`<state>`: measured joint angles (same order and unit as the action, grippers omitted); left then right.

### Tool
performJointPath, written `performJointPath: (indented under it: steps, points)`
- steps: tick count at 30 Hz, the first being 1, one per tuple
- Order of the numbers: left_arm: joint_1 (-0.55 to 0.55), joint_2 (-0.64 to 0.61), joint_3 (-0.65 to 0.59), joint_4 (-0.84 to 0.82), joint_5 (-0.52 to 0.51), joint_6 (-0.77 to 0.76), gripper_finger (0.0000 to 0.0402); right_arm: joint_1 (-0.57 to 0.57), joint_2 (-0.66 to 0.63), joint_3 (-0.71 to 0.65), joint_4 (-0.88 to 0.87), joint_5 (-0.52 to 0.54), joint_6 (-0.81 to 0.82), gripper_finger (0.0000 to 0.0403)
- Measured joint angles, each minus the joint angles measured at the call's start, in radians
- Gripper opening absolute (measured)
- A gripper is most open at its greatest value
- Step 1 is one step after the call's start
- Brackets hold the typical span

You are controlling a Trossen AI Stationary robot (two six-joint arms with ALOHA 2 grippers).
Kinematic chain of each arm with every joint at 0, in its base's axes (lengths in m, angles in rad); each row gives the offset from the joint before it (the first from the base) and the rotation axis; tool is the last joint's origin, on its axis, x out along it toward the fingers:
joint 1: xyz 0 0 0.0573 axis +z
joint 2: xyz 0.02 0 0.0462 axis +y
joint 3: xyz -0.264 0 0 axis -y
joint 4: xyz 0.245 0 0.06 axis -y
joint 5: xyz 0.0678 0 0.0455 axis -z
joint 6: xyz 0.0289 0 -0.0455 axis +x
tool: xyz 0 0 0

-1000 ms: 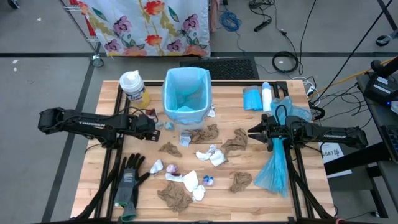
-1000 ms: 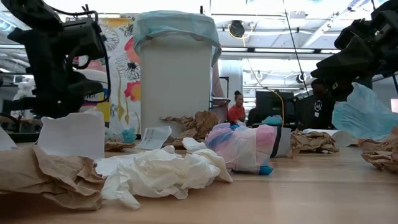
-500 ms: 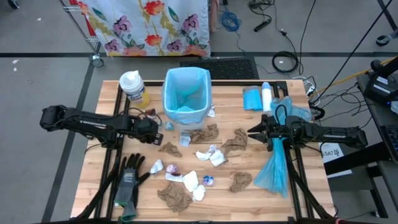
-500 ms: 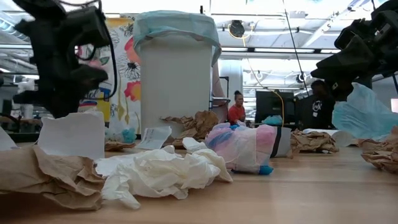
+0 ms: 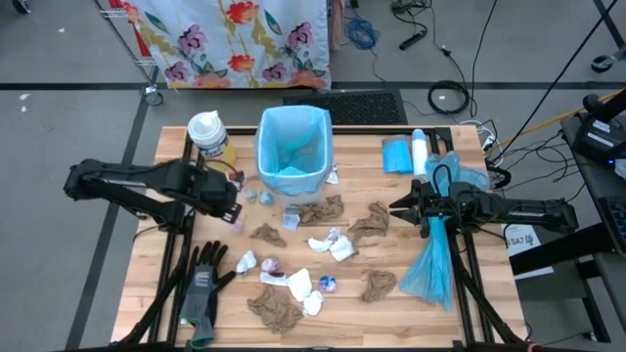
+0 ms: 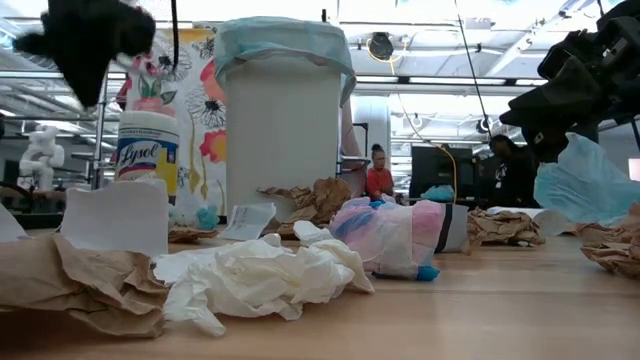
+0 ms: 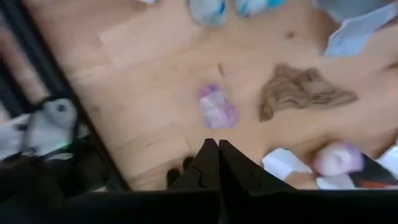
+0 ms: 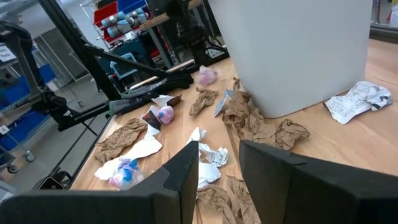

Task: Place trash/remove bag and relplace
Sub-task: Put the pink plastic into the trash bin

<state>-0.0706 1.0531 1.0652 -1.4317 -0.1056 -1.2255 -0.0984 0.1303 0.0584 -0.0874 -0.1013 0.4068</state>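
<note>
The trash lies scattered over the wooden table: brown paper towels point(image 5: 277, 308), white tissue wads point(image 5: 337, 244) and small purple wrappers point(image 5: 272, 265). A white bin point(image 5: 291, 152) lined with a light-blue bag stands at the far middle. My left gripper point(image 7: 212, 146) hangs shut and empty, raised above one purple wrapper point(image 7: 216, 109) that lies on the table to the bin's left. My right gripper point(image 8: 214, 168) waits open at the table's right side, level and pointing toward the bin, with nothing between its fingers. A loose blue bag point(image 5: 430, 264) lies under that arm.
A wipes canister point(image 5: 210, 135) stands left of the bin. Black-and-grey gloves point(image 5: 202, 284) lie at the near left. A roll of blue bags point(image 5: 401, 154) lies right of the bin. Black frame rails point(image 5: 176, 244) run along both sides of the table.
My left gripper has risen well above the table, mostly in the last half second, nearing the low view's top left and uncovering the wipes canister behind it. The purple wrapper stays on the table below it.
</note>
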Motion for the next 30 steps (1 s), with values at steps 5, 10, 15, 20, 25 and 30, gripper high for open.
performJointPath:
  steps: [5, 10, 15, 20, 25, 30]
  points:
    - [-0.004, -0.001, 0.172, -0.079, -0.084, 0.016, 0.0, 0.0, 0.0, 0.0, 0.0, 0.0, 0.0, 0.0109]
    - [0.0, -0.001, 0.211, -0.081, -0.099, 0.057, 0.0, 0.0, 0.0, 0.0, 0.0, 0.0, 0.0, 0.0109]
    - [-0.005, 0.001, 0.149, -0.071, -0.114, 0.085, 0.0004, 0.0, 0.0, 0.0, 0.0, 0.0, 0.0, 0.0109]
    - [-0.011, 0.027, 0.06, 0.0, -0.096, 0.087, 0.0054, 0.0, 0.0, 0.0, -0.001, 0.0, 0.0, 0.0109]
    - [-0.028, 0.042, -0.035, 0.08, -0.05, 0.108, 0.0127, 0.0, 0.0, 0.0, -0.001, 0.0, 0.0, 0.0109]
    - [-0.07, 0.08, -0.111, 0.135, -0.028, 0.114, 0.0169, 0.0, 0.0, 0.0, 0.0, 0.0, 0.0, 0.0109]
